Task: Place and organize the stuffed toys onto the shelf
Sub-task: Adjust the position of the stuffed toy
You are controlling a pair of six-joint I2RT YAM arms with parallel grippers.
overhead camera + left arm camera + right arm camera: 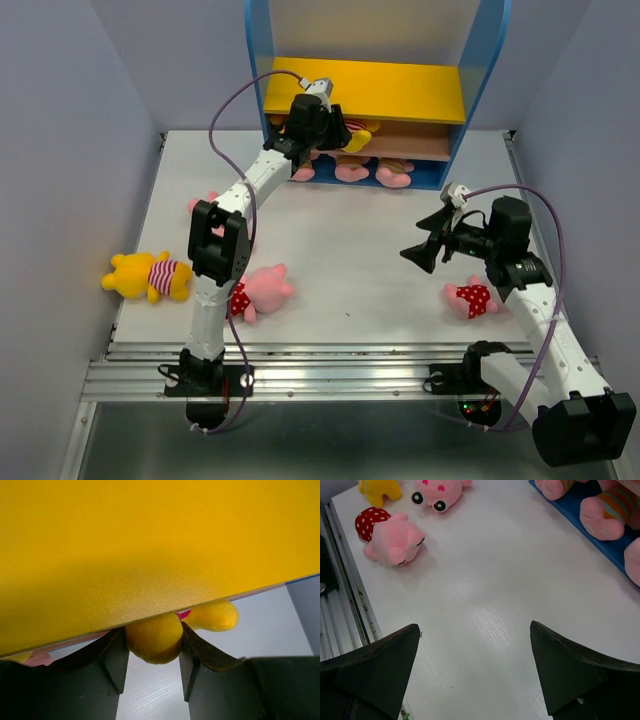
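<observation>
The shelf (487,60) stands at the far edge of the worktop (350,235). It has tall blue side panels, a yellow upper board (400,90), a brown middle board and a blue base. A row of pigs (352,170), pink and in tan-striped shirts, sits on the base.

The left claw (151,639) reaches in just under the yellow board, clamped on a rounded limb of a yellow bear (214,615). The right claw (425,252) hangs over the open worktop with its fingers wide apart and nothing between them.

A second bear (150,275), yellow in a red-striped shirt, lies at the left edge. Near the front lie a left dotted pig (262,292) and a right dotted pig (470,298), both in red with white dots. Another pink pig (205,208) is partly hidden behind the left arm.

The worktop is white and matte, with a metal rail (330,375) along the near edge and plain pale walls on each side.
</observation>
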